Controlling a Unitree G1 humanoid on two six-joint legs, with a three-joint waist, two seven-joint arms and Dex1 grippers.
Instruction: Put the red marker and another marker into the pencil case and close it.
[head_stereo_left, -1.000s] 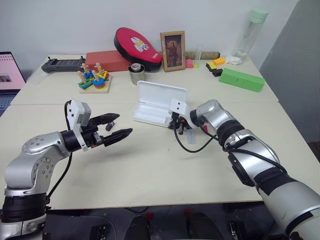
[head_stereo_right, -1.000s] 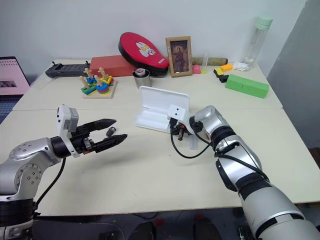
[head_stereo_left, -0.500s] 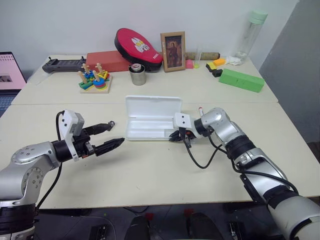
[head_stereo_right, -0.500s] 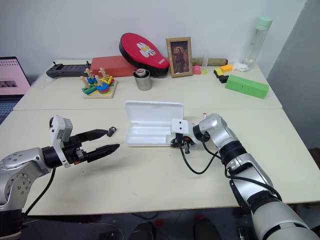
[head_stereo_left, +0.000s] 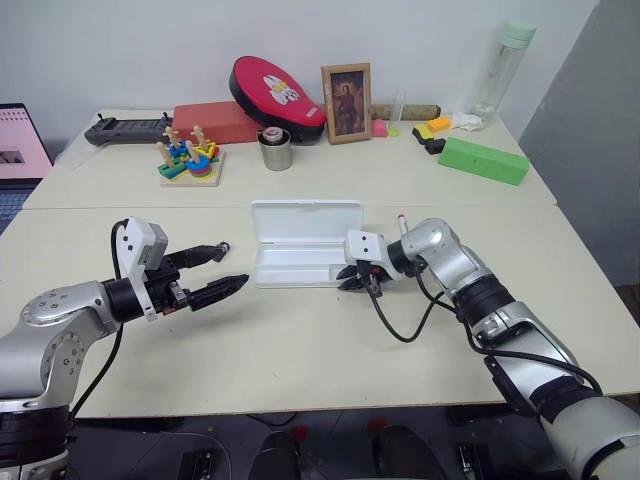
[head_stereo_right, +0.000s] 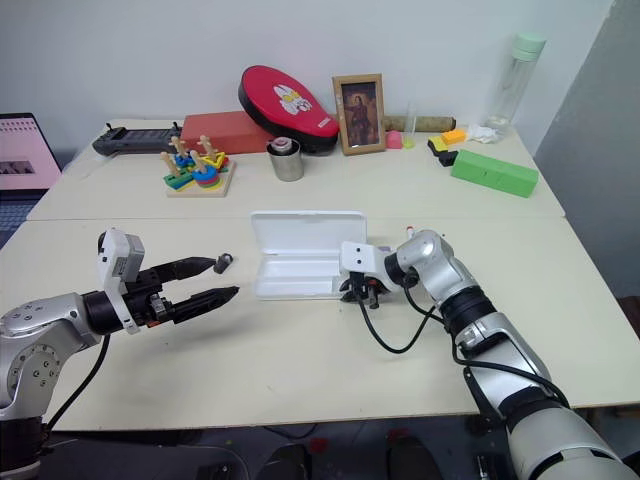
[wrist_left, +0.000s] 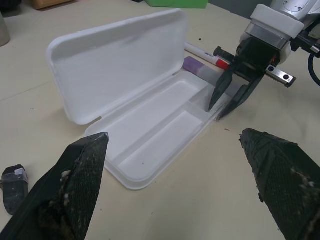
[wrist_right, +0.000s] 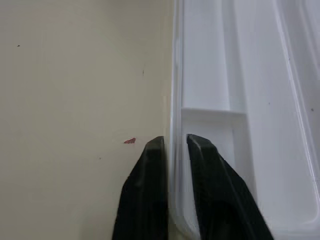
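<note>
Right gripper (wrist_left: 226, 102) fingers straddling front rim of flat white plastic pencil case (head_stereo_left: 300, 243), slightly parted. Case, previously lifted and tilted, now lying flat, lid open. Red-capped thin white marker (wrist_left: 207, 55) and lavender marker (wrist_left: 196, 67) lying to right of case. Left gripper (head_stereo_left: 222, 267) spread wide, holding nothing. No legible writing.

red marker (wrist_left: 207, 55): mostly hidden behind case lid + right gripper (wrist_left: 227, 100) | purple marker (wrist_left: 196, 67): only a bit shows past pencil case (wrist_left: 150, 125) | laptop (head_stereo_left: 18, 150): cut by frame edge | small dark item (wrist_left: 12, 182): can't ID
</note>
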